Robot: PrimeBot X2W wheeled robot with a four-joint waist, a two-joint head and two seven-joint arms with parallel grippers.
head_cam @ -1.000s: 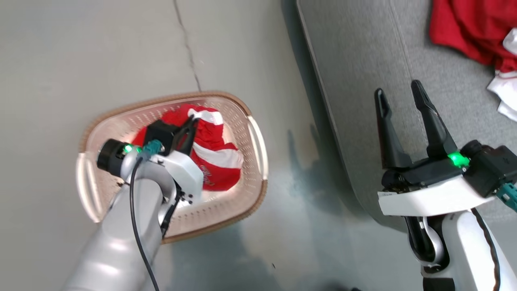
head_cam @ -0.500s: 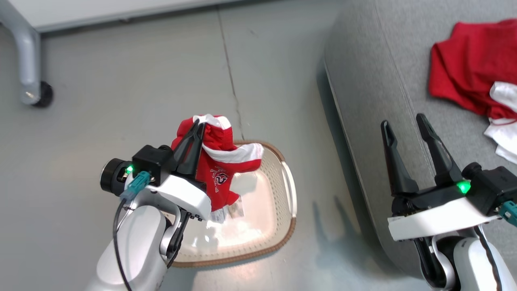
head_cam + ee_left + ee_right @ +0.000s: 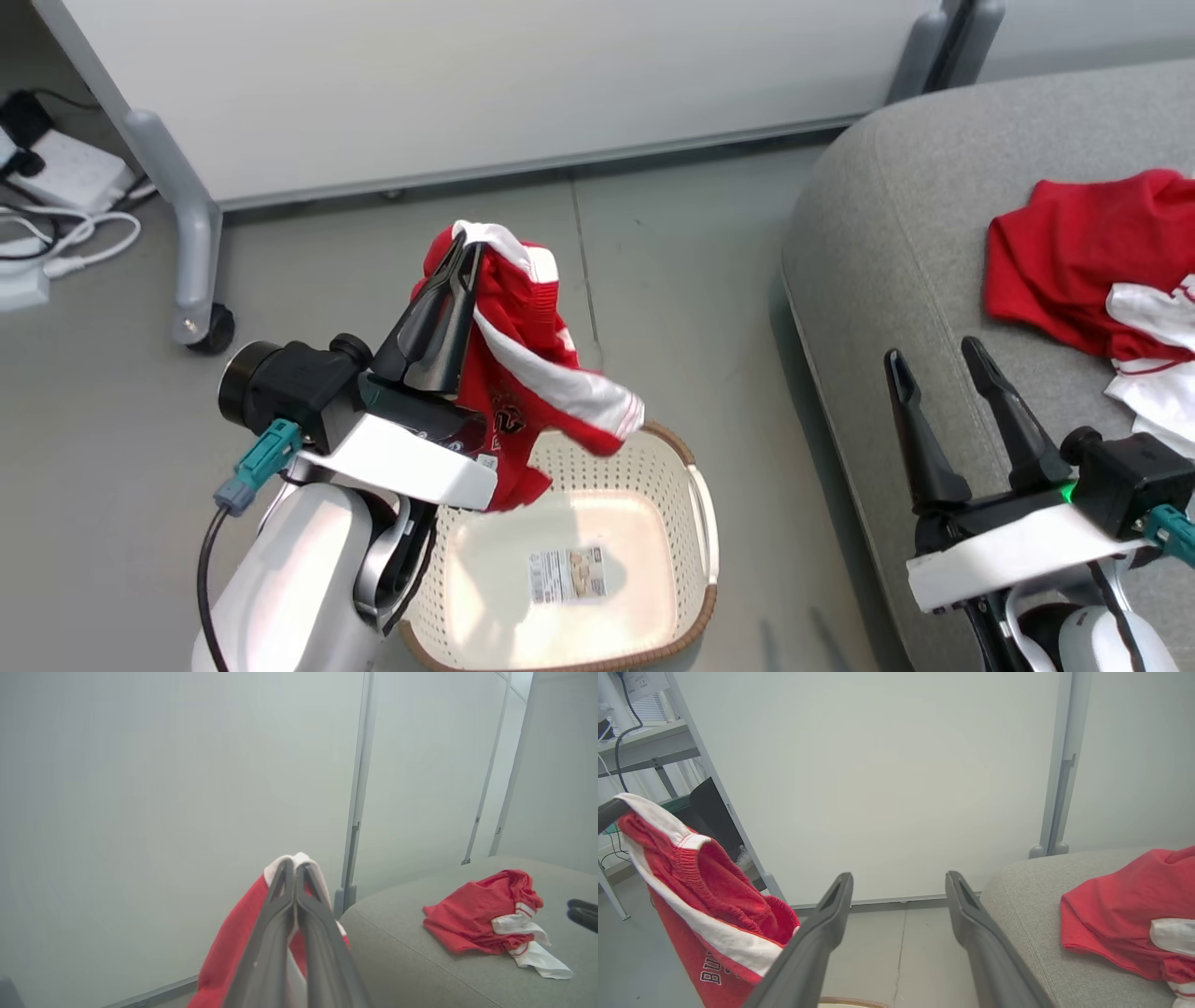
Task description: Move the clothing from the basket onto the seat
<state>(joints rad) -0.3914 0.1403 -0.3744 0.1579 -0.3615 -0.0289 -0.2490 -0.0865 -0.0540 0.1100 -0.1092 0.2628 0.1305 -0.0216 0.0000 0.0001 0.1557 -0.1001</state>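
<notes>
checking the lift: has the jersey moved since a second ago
Yes. The jersey lay inside the basket; now it hangs above the rim, lifted out.

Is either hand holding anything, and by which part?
The left hand pinches the red jersey by its white-trimmed edge; the right hand is open and empty.

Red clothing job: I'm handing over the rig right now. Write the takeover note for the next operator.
Left gripper: shut on the red jersey with white trim, held up over the cream perforated plastic basket.
Right gripper: open, empty, over the grey fabric seat.
Done: red and white clothing lies on the seat; the basket holds only its sticker.
To do: carry the jersey to the seat and release it.
</notes>
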